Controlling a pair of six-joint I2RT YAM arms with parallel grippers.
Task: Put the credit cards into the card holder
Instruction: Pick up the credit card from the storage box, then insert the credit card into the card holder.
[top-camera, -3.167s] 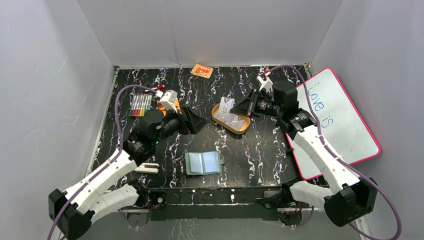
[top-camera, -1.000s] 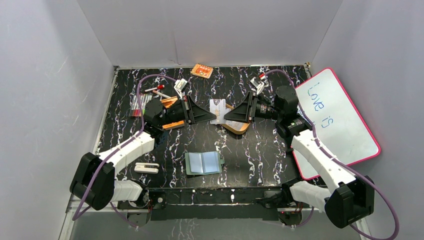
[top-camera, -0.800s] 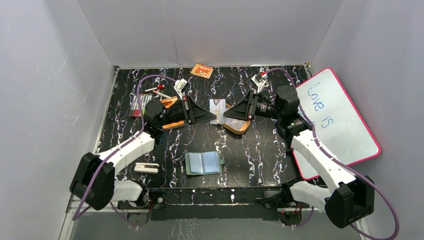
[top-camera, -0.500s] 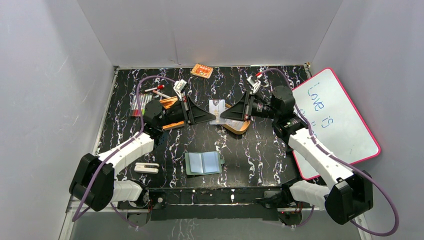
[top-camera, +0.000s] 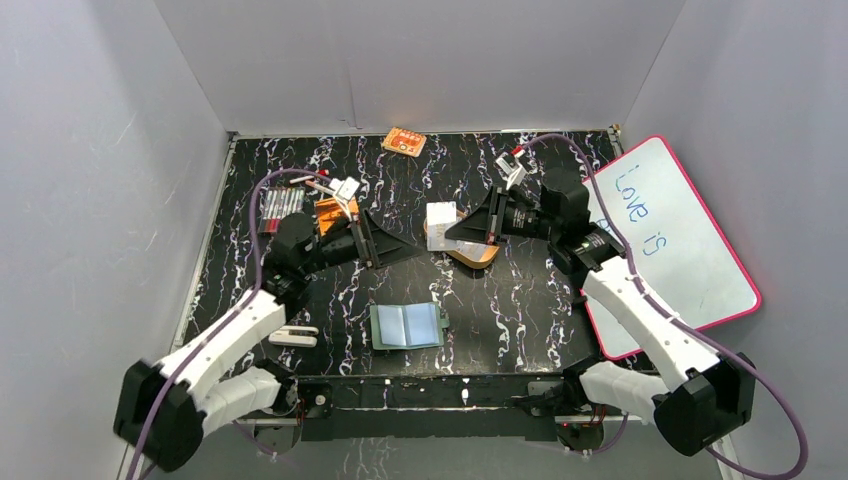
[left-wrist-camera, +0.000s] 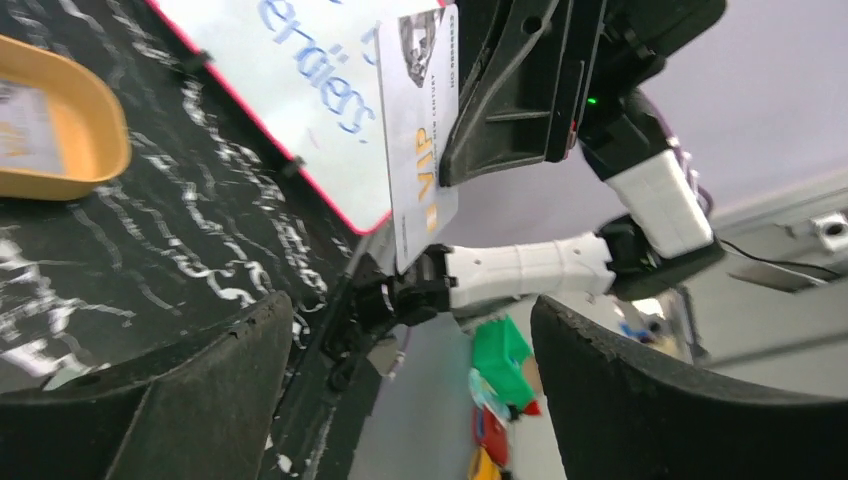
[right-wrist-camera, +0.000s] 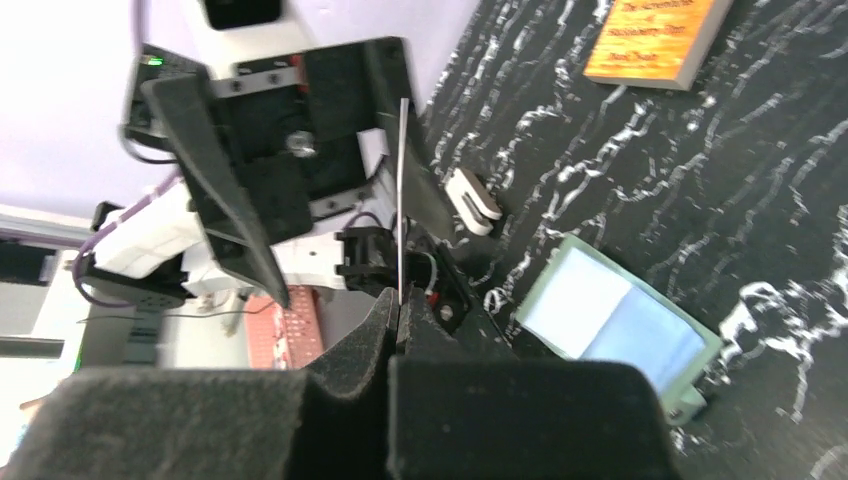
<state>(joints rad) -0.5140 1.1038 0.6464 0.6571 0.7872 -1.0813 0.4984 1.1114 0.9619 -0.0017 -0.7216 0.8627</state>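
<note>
- right end effector (top-camera: 452, 228) grips one credit card (top-camera: 439, 226) upright, in the frame centre.
- left end effector (top-camera: 402, 244) stands open, left of this credit card.
- card holder (top-camera: 407, 326) lies open on the desk (top-camera: 520, 300), lower centre.

Card (top-camera: 440, 226) upright midair; grn holder (top-camera: 407, 326) open

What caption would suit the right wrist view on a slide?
Right gripper pinching a credit card seen edge-on, the card holder lying open beyond.
</note>
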